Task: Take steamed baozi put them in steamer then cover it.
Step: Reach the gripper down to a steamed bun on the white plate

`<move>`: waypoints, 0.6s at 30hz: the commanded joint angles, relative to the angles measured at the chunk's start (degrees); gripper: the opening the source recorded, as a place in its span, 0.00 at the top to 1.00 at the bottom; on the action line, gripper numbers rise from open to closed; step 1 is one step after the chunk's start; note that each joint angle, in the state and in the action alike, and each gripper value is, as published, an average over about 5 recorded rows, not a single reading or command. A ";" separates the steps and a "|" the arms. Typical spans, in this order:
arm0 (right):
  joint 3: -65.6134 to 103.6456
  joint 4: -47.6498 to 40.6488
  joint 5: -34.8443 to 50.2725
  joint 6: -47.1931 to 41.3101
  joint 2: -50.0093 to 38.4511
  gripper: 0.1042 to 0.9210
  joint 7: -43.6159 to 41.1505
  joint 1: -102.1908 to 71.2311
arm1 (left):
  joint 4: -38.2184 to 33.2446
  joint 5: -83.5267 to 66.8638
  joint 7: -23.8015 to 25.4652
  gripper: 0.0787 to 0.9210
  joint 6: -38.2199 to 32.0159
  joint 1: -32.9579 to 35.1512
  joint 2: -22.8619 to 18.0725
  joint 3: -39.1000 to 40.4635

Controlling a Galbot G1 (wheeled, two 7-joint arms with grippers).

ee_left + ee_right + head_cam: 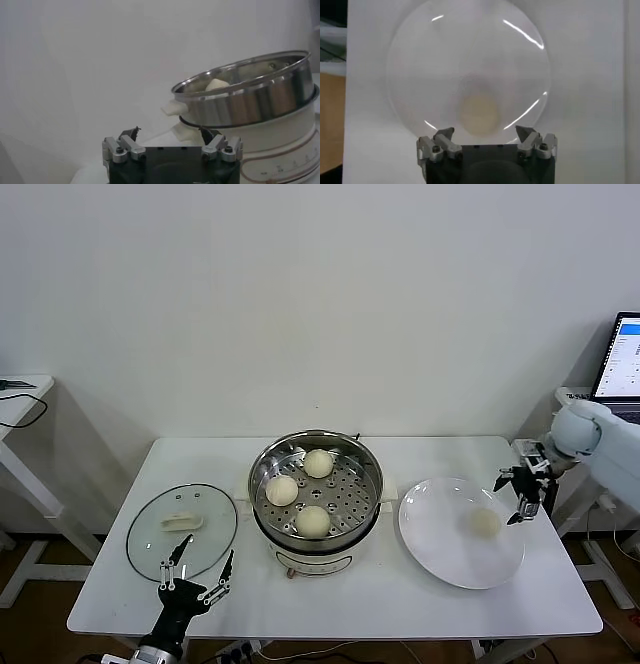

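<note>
Three cream baozi [299, 490] lie on the perforated tray of the shiny steamer [372, 476] at the table's centre. One more baozi [486, 522] rests on the white plate [440, 544] to the right. My right gripper [522, 492] hangs open just beyond the plate's right rim, above table height; in its wrist view this baozi [479, 113] lies just ahead of the open gripper [484, 134]. The glass cover [182, 531] with its white handle lies flat at the left. My left gripper [196, 568] stands open at the front edge beside the cover, facing the steamer [250, 95].
A white side table [20, 399] with a dark cable stands far left. A laptop [622, 364] sits on a stand at the far right, behind my right arm. The steamer lies between the cover and the plate.
</note>
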 commanded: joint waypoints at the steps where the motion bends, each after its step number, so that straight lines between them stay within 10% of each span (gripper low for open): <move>1: 2.29 -4.28 -0.87 -0.54 3.40 0.12 2.28 -5.03 | 0.07 0.00 -0.03 0.12 -0.07 0.06 -0.02 -0.04; 18: 3.80 -9.16 -4.01 0.09 8.17 0.12 3.11 -7.53 | 0.42 -0.03 -0.07 0.12 -0.46 0.36 -0.20 -0.65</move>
